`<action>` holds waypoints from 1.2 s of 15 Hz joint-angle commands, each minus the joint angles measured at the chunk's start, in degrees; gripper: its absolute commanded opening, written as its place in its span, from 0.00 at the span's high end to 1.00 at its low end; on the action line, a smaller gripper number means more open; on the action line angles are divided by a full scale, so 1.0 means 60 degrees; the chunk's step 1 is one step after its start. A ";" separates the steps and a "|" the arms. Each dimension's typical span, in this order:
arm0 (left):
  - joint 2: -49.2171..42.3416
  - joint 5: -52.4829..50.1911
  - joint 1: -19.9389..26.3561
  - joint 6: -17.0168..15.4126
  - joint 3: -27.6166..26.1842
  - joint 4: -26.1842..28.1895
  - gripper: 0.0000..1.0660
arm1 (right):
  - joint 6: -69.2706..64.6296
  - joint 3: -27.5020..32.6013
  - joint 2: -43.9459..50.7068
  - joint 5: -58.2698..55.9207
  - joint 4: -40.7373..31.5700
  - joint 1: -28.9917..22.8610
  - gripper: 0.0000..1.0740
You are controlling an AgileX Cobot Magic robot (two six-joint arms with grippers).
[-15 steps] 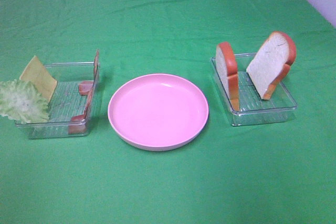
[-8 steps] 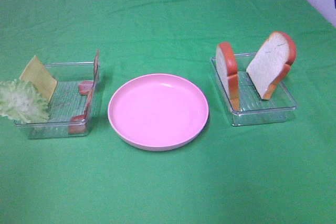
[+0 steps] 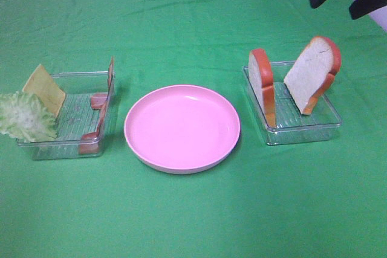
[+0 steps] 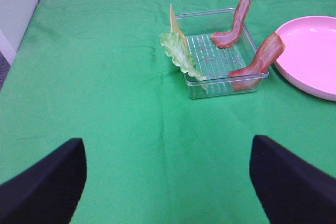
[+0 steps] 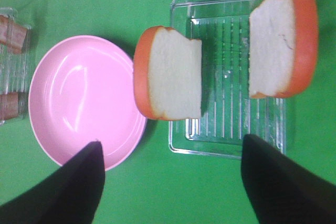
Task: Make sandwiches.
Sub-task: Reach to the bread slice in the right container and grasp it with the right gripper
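Right hand (image 3: 334,5) is hovering wide, empty, near bread slices (image 3: 311,74) leaning upright in their tray (image 3: 302,134) (easier to pinch); left hand (image 4: 168,139) is hanging wide, empty.

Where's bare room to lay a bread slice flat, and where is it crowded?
Free: the pink plate between the two trays, and the green cloth in front of and behind all three. Crowded: the left tray, with lettuce, cheese and bacon along its walls; the right tray, with two bread slices standing.

plate (image 3: 181,128) open above, upright bread (image 3: 311,74) crowding tray (image 3: 302,135)
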State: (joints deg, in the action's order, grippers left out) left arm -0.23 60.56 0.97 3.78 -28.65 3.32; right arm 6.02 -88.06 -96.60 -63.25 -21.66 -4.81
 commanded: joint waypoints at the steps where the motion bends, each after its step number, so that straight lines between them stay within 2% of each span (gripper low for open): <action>1: -0.0229 -0.0124 0.0019 0.0000 0.0019 0.0010 0.25 | -0.1070 -0.1079 -0.1222 -0.0334 0.0516 -0.1155 0.36; 4: -0.0229 -0.0124 0.0019 0.0000 0.0019 0.0010 0.25 | -0.1719 -0.1900 -0.2149 -0.0735 0.1270 -0.1690 0.36; 10: -0.0229 -0.0124 0.0019 0.0000 0.0019 0.0010 0.25 | -0.2139 -0.3524 -0.4001 -0.1404 0.1805 -0.2225 0.37; 13: -0.0229 -0.0124 0.0019 0.0000 0.0019 0.0010 0.25 | -0.2521 -0.3848 -0.4536 -0.1728 0.2492 -0.2206 0.37; 16: -0.0229 -0.0124 0.0019 0.0000 0.0019 0.0010 0.25 | -0.2511 -0.3867 -0.4994 -0.1709 0.2340 -0.2206 0.38; 18: -0.0229 -0.0124 0.0019 0.0000 0.0019 0.0010 0.25 | -0.2511 -0.3867 -0.5109 -0.1719 0.2483 -0.2206 0.46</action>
State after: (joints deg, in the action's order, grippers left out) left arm -0.23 60.56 0.97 3.78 -28.65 3.32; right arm -8.94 -111.04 -127.02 -69.50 -7.33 -17.99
